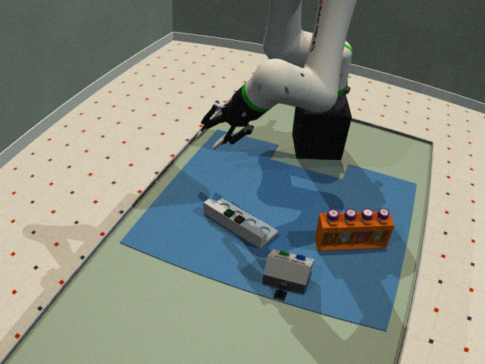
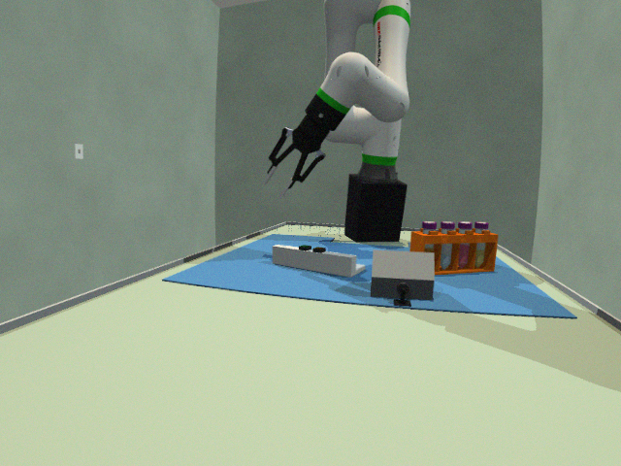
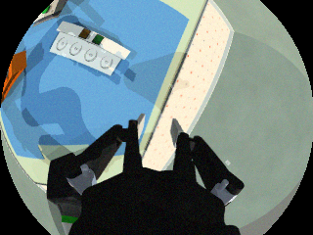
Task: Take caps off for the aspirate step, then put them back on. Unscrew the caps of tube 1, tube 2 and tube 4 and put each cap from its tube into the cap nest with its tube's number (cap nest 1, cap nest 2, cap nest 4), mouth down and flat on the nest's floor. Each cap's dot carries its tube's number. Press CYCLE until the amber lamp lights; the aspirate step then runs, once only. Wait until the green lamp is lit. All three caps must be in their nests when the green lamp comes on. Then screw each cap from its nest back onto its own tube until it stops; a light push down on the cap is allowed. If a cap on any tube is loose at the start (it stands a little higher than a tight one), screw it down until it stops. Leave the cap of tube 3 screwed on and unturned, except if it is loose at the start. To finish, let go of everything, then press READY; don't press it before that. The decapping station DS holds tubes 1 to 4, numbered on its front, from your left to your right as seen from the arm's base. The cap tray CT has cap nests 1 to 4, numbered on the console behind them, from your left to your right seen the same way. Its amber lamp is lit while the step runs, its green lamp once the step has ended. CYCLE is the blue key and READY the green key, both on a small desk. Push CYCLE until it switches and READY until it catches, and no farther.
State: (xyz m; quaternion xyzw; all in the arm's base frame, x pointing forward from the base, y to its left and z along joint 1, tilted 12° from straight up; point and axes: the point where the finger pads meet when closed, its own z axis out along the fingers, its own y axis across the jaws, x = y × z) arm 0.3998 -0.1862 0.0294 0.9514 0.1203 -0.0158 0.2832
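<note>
Standing well apart from the pincer (image 2: 277,183), station DS (image 2: 454,250).

Grey-green walls (image 2: 125,100) enclose a cream tiled floor (image 1: 98,129) dotted red and blue.

Mat (image 1: 188,230) holds tray (image 1: 250,235), desk (image 1: 283,270), rack (image 1: 354,229) — 4 tubes.

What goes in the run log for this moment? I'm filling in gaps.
gripper: partly open, empty, high over mat's far corner | caps: all four on tubes | cap tray: nests hold nothing | lamps: unlit
</note>
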